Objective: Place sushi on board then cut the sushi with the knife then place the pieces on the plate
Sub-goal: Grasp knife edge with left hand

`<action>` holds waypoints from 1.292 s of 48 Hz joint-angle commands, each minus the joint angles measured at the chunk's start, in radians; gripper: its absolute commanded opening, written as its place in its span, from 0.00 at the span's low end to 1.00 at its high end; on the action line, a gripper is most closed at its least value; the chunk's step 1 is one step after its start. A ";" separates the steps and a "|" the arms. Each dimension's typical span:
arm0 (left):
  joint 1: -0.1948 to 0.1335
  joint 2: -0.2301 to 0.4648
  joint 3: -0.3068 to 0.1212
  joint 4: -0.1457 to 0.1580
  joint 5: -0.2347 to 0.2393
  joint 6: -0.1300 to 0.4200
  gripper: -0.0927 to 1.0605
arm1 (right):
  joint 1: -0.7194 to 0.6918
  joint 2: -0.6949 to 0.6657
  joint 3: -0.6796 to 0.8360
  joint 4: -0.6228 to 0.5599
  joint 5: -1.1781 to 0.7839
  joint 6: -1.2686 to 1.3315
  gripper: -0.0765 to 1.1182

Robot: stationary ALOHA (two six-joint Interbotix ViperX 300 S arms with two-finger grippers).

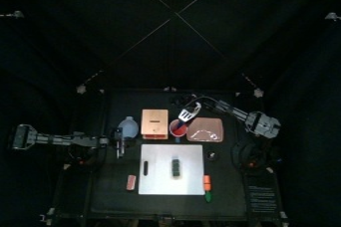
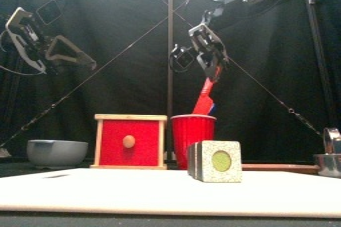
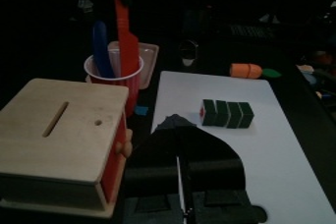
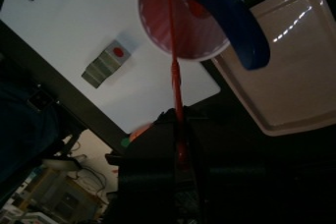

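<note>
That red knife (image 2: 206, 94) could catch the rim of the red cup (image 2: 193, 139) coming out and tip it, or drag the blue knife (image 4: 239, 27) along. It might also swivel, since the right gripper (image 2: 200, 50) pinches only the handle's top, jaws pressed narrow on it, blade tip down in the cup. The sushi (image 2: 218, 161) sits whole on the white board (image 2: 134, 183), nearer than the cup. The left gripper (image 3: 182, 135) hangs off left, closed.

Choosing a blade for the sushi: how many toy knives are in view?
2. The red knife is held by the right gripper, its tip in the red cup; the blue knife rests in that cup. No others show.
</note>
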 commanded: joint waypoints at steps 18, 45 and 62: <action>0.002 -0.012 -0.046 0.000 -0.006 0.005 0.07 | 0.184 -0.374 0.213 -0.209 -0.328 -0.005 0.30; -0.009 -0.037 -0.107 -0.002 -0.002 0.000 0.37 | 0.430 -0.626 0.847 -0.316 -1.172 -0.011 0.30; -0.106 0.044 -0.199 -0.017 0.109 -0.002 0.77 | 0.525 -0.623 0.985 -0.397 -1.396 -0.006 0.30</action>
